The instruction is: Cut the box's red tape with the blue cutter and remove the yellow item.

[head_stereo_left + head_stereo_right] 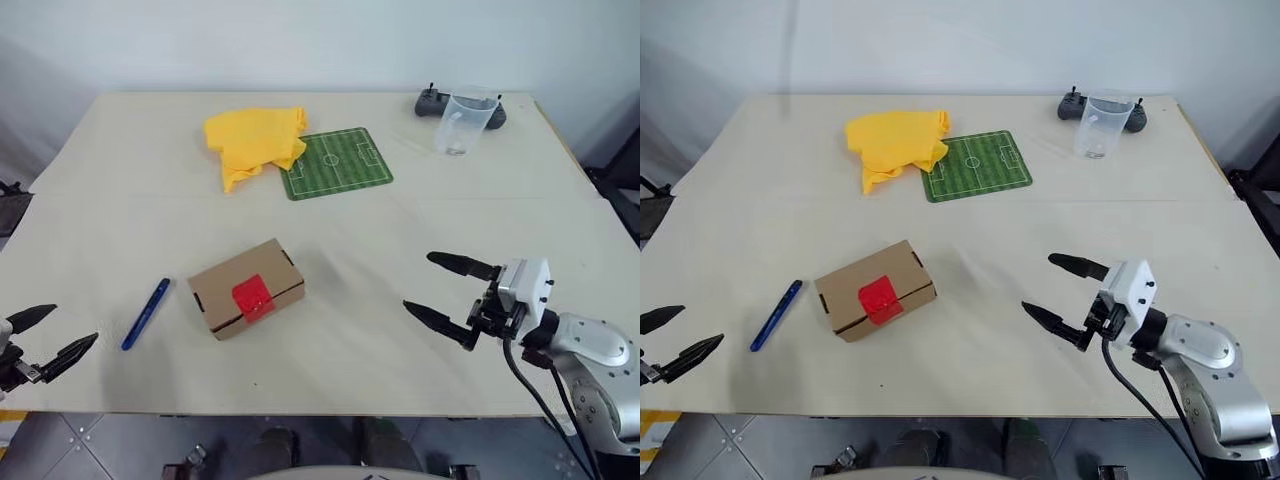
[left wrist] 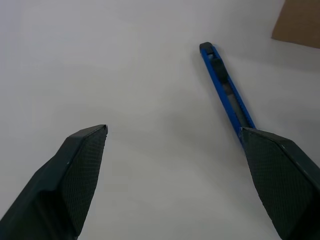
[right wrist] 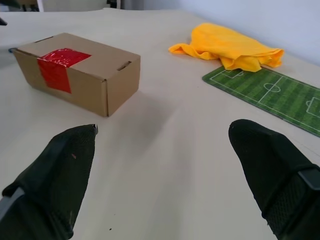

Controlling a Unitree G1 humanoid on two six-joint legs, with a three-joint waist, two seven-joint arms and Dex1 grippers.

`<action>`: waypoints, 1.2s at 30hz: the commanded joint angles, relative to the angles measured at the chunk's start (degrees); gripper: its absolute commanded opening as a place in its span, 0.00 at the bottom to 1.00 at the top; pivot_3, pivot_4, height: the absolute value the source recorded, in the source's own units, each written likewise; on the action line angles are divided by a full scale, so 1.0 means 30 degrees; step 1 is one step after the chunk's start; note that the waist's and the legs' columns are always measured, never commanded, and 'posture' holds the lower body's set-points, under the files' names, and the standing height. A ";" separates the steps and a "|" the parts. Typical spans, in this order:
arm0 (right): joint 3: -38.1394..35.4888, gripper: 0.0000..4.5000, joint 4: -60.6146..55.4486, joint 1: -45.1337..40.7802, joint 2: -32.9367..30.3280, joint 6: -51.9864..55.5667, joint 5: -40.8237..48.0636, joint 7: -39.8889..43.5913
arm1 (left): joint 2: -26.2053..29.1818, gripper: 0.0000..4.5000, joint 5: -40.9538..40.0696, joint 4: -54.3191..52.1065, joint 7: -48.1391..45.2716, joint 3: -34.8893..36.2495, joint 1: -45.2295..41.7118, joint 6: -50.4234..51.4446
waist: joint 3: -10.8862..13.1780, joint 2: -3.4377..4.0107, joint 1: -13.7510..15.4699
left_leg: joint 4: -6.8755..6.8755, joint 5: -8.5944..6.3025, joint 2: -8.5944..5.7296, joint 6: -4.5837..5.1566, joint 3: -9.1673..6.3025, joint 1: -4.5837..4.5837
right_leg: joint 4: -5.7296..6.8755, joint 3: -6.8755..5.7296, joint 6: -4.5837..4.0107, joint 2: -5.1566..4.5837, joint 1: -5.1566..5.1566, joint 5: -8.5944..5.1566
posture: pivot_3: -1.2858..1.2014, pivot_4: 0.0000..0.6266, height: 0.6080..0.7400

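Box (image 1: 246,288) lies near the middle of the table (image 1: 120,180), flaps closed, sealed across its top and near side by the red tape (image 1: 252,297); nothing has been cut, so the yellow item presumably sits inside, unseen. Far of it lie a yellow cloth (image 1: 255,142) and a green mat (image 1: 336,162), with a clear cup (image 1: 463,122) and black controller (image 1: 432,103) at the far right, all well apart from the work. Right gripper (image 1: 447,294) hovers right of the box, jaws spread wide and empty, apparently placed to steady the box. Left gripper (image 1: 48,334) waits at the near left edge, jaws wide and empty, aimed toward the blue cutter (image 1: 146,313), which lies flat just left of the box, untouched.
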 commanded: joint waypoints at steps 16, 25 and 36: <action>0.8908 0.16 0.0123 -0.3698 0.2640 0.3329 -0.4151 -0.1959 | -0.0241 0.44 0.5031 0.0978 0.0008 -1.0928 -1.3084 0.0049 | -0.0009 -0.0013 0.0114 | 0.0142 -0.0001 -0.0027 -0.0024 0.0013 -0.0015 | 0.0102 -0.0105 -0.0007 0.0036 -0.0025 0.0016 | 0.52 0.24 1.00; 1.1459 0.00 0.1963 -0.6573 0.5469 0.6525 -0.4533 -0.2311 | 0.0518 0.01 0.5043 -0.1364 -0.2933 -1.3921 -1.3926 0.4233 | -0.0010 -0.0014 -0.0637 | 0.0167 -0.0016 -0.0007 -0.0017 0.0051 -0.0193 | 0.0208 -0.0060 0.0001 0.0070 -0.0258 0.0020 | 0.52 0.24 1.00; 1.0037 0.00 0.2702 -0.9345 0.4575 0.8441 -0.5420 -0.2749 | -0.1027 0.01 0.0695 -0.9344 -0.1226 -1.4201 -1.3197 1.6803 | -0.0005 -0.0008 -0.0059 | 0.0287 -0.0039 -0.0094 0.0033 0.0036 -0.0213 | 0.0346 -0.0040 -0.0008 0.0049 -0.0272 0.0014 | 0.52 0.24 1.00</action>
